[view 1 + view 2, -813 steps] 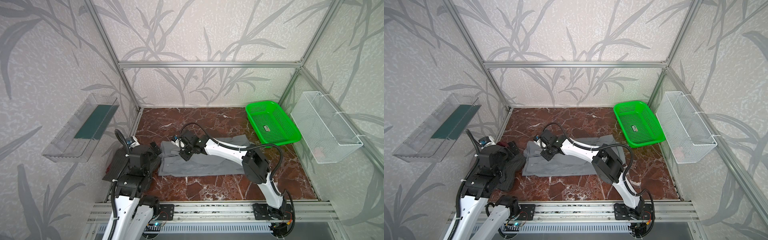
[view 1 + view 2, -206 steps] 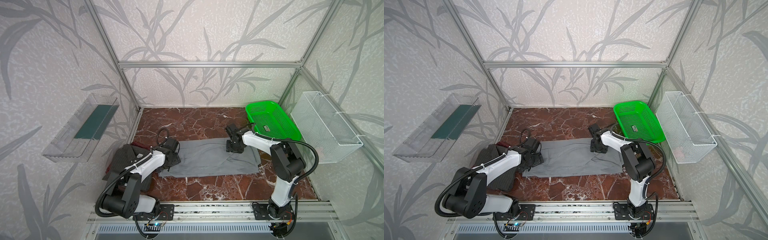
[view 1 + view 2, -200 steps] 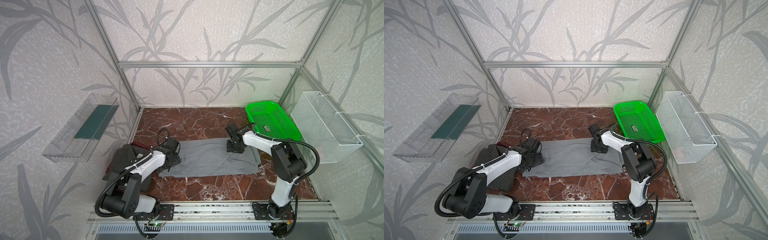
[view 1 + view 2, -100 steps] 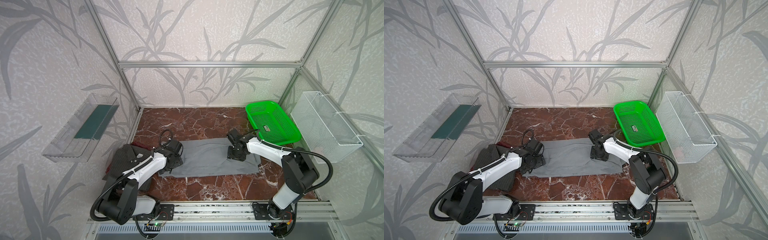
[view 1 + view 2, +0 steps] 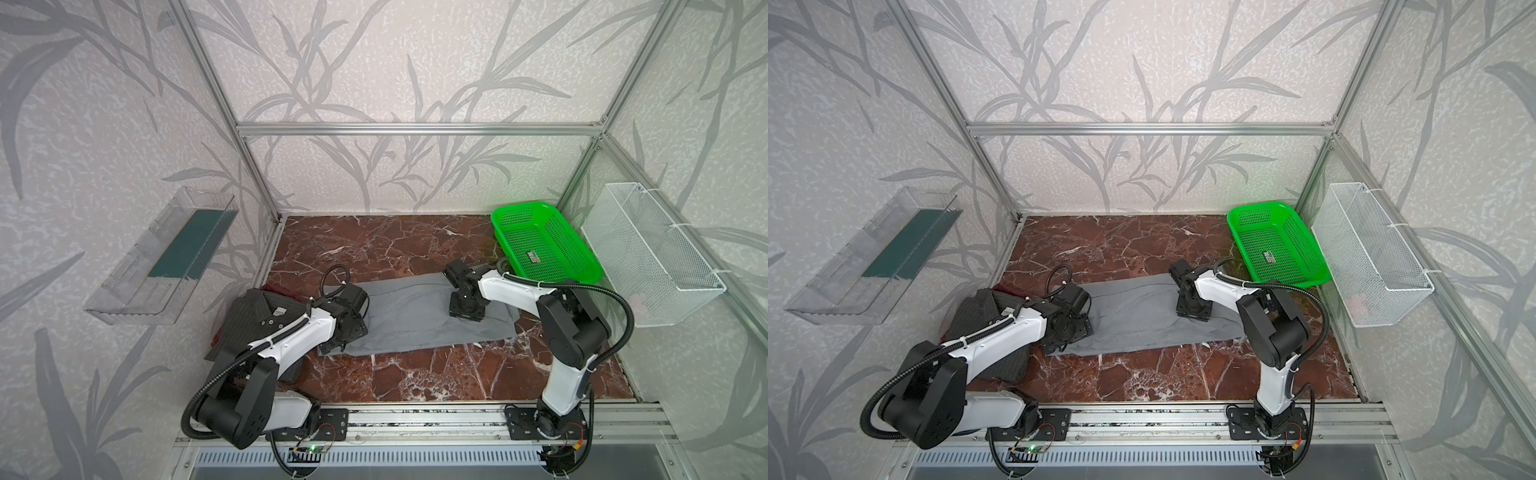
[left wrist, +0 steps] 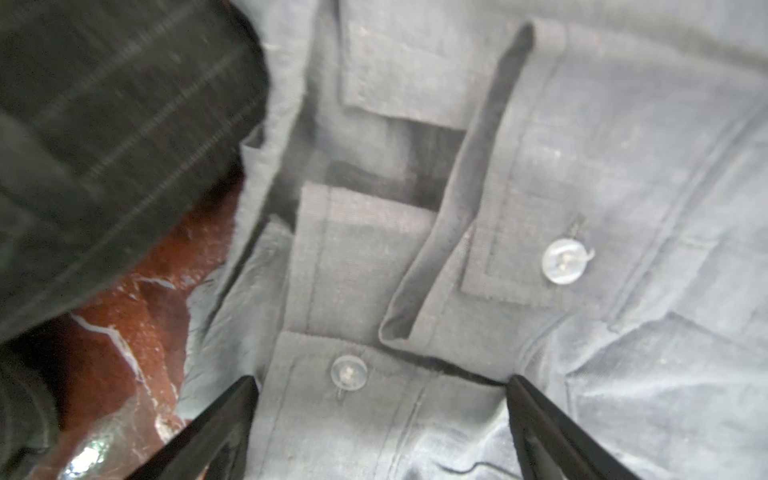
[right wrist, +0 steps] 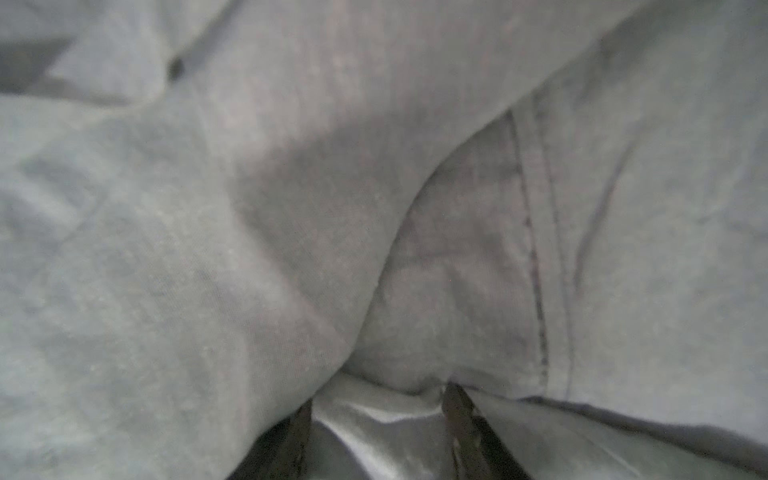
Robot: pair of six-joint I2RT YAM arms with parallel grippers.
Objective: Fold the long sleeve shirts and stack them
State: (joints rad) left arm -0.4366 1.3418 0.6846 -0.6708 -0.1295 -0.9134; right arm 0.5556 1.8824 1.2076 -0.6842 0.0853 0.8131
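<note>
A plain grey shirt (image 5: pixel 415 320) (image 5: pixel 1133 316) lies spread flat across the middle of the table in both top views. A dark pinstriped shirt (image 5: pixel 257 311) (image 5: pixel 976 316) lies folded at its left end. My left gripper (image 5: pixel 332 341) (image 5: pixel 1059 338) points down at the grey shirt's left end. In the left wrist view the left gripper (image 6: pixel 380 380) stands open, straddling a buttoned cuff (image 6: pixel 349 371) beside the pinstriped shirt (image 6: pixel 104 124). My right gripper (image 5: pixel 465 316) (image 5: pixel 1192 314) presses into the grey shirt's right part. In its wrist view the right gripper (image 7: pixel 378 399) is half open round a ridge of grey cloth (image 7: pixel 291 208).
A green mesh basket (image 5: pixel 540 249) (image 5: pixel 1279 245) stands at the back right, close behind the right arm. A white wire basket (image 5: pixel 648 257) hangs on the right wall and a clear tray (image 5: pixel 166 257) on the left wall. Bare marble (image 5: pixel 415 374) lies in front of the shirt.
The right gripper has come from the grey shirt's far edge down onto its right part, and its jaws have opened halfway. The left gripper has come down from above the pinstriped shirt onto the grey shirt's left end.
</note>
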